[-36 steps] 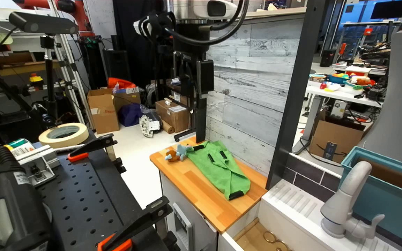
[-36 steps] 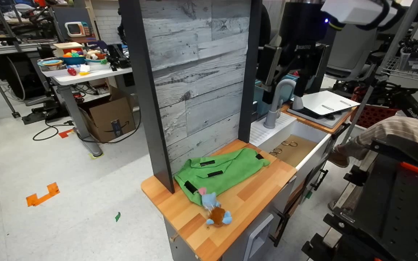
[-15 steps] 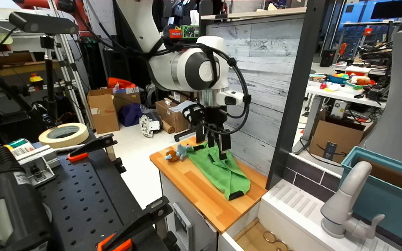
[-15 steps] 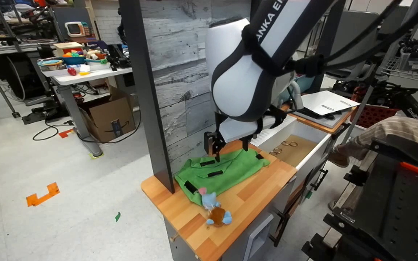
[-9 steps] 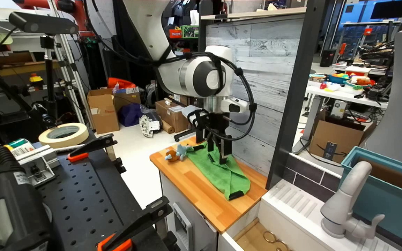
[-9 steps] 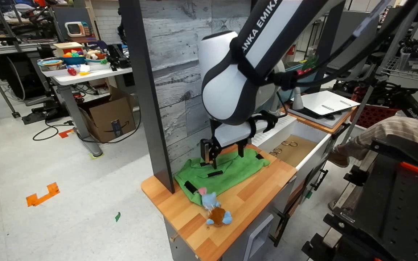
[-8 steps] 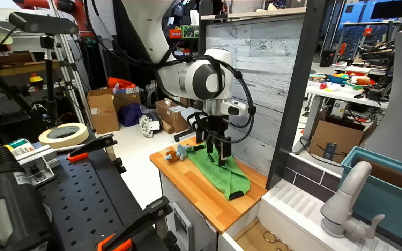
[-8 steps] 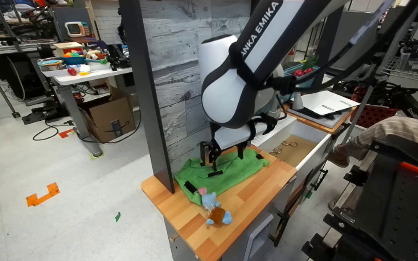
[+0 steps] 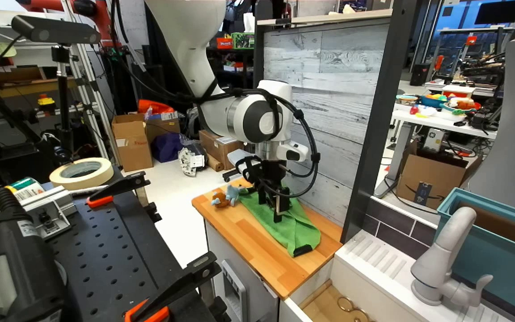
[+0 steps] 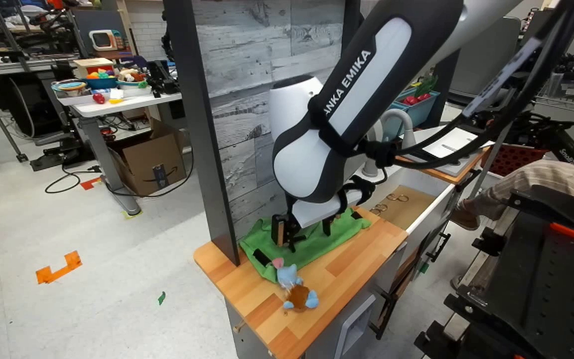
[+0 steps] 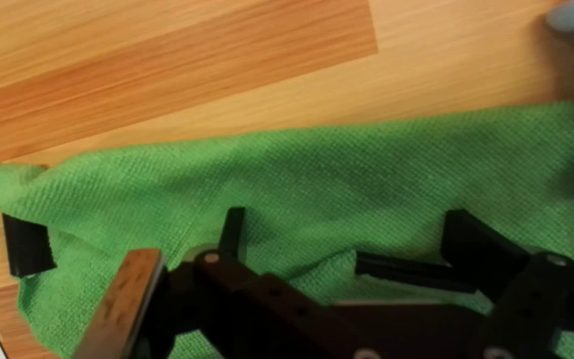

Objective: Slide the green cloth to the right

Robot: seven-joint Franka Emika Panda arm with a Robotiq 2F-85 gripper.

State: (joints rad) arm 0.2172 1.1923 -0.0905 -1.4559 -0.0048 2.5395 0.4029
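Note:
The green cloth (image 9: 295, 232) with black strips lies loosely folded on the wooden counter (image 9: 248, 237), against the panel; it also shows in an exterior view (image 10: 339, 240) and the wrist view (image 11: 287, 169). My gripper (image 9: 270, 212) points down over the cloth's middle, low, also seen in an exterior view (image 10: 310, 241). In the wrist view the fingers (image 11: 345, 214) are wide apart with cloth beneath and between them. The tips are at or just above the cloth; I cannot tell whether they touch. A black strip lies near one finger. Part of the cloth is hidden behind the gripper.
A small blue and brown plush toy (image 9: 225, 197) lies at the cloth's end on the counter. A grey wood-look panel (image 10: 267, 99) stands along the back. An open drawer (image 10: 406, 204) with metal rings and a grey faucet (image 9: 441, 264) adjoin the counter.
The arm has come down from high above to the cloth, and lately moved lower and slightly toward the counter's front edge. The fingers stay open. The cloth and toy have not visibly moved.

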